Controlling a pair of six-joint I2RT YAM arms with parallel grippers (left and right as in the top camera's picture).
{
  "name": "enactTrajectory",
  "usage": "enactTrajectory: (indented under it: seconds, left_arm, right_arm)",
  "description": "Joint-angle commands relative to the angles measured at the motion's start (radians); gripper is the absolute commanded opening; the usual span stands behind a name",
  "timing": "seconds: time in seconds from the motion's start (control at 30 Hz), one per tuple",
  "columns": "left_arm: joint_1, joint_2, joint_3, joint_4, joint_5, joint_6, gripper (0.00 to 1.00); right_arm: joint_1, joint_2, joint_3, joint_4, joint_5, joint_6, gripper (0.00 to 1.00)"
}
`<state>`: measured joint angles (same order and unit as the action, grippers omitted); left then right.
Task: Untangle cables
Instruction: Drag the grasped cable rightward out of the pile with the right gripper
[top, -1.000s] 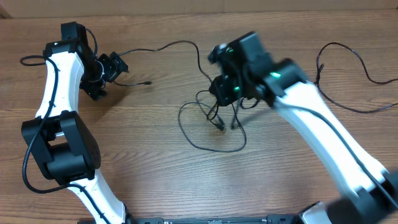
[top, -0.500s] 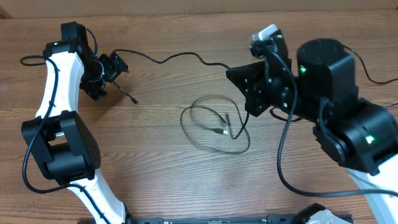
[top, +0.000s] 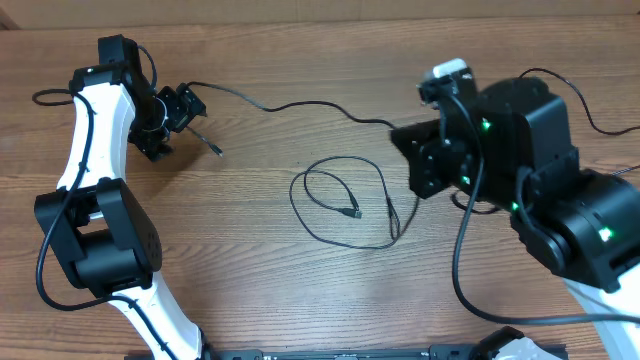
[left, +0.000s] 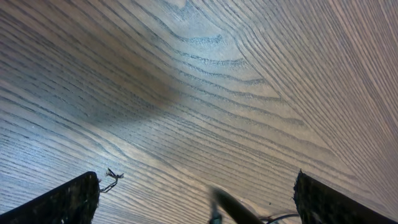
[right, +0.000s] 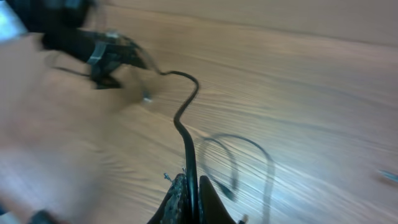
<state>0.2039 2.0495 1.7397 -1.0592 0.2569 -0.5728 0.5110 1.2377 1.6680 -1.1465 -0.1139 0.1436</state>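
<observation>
pulling cord: right gripper (right: 189, 186) clamped hard on one thin black held cord (top: 300, 103), jaws fully closed w/ the cord pinched between them.
left gripper (left: 199, 186): jaws spread as wide as they go, gripping nothing. a blurred bit of cord shows between the fingers at the bottom of the wrist view; touching or not, can't tell.
held cord, location: strung over the far half of the table (top: 300, 310), from beside the left gripper across to the right gripper, wavy, w/ some slack.
held cord, axis: long axis runs l-to-r across the table. its free tip (top: 215, 151) lies just beside the left gripper, pointing near-right.
loose loop (top: 352, 212): flat on the wood mid-table, near the right gripper, on the near side of the held cord & apparently apart from it. oval, wider l-to-r. one plug end inside it, angled near-right.
far cord (top: 598, 127): trails toward the r. edge behind the r. arm, well apart from the rest.
step, prob.: drawing the held cord clear of the loop so it lies on its own.
how to do it well: pull slowly along the cord's own line, away from the loop. carry it high enough not to drag the loop along. watch for a snag at the open left jaws. if the far end starts sliding, the left gripper could close on it as an anchor.
</observation>
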Motion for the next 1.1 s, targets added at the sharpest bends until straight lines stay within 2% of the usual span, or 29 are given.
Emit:
enactTrajectory:
  seconds: [0.0, 0.23, 0.43, 0.73, 0.9, 1.07]
  left_arm:
    - [0.003, -0.009, -0.005, -0.003, -0.006, 0.012, 0.99]
    - [0.003, -0.009, -0.005, -0.003, -0.005, 0.012, 0.99]
    - [0.005, -0.009, -0.005, -0.003, -0.005, 0.012, 1.0]
    - [0.002, -0.009, -0.005, -0.003, -0.006, 0.012, 1.0]
    - [0.003, -0.009, -0.005, -0.003, -0.005, 0.012, 1.0]
    - [0.003, -0.009, -0.005, -0.003, -0.005, 0.012, 1.0]
  right_arm:
    - [-0.002, -0.079, 0.021, -0.036, 0.236, 0.04, 0.04]
    - [-0.002, -0.182, 0.021, -0.143, 0.45, 0.074, 0.04]
    - [-0.004, -0.229, 0.021, -0.247, 0.488, 0.099, 0.04]
    - [-0.004, -0.242, 0.021, -0.389, 0.575, 0.214, 0.04]
    - [-0.004, -0.244, 0.021, -0.489, 0.705, 0.364, 0.04]
    - [-0.005, -0.247, 0.021, -0.509, 0.755, 0.398, 0.04]
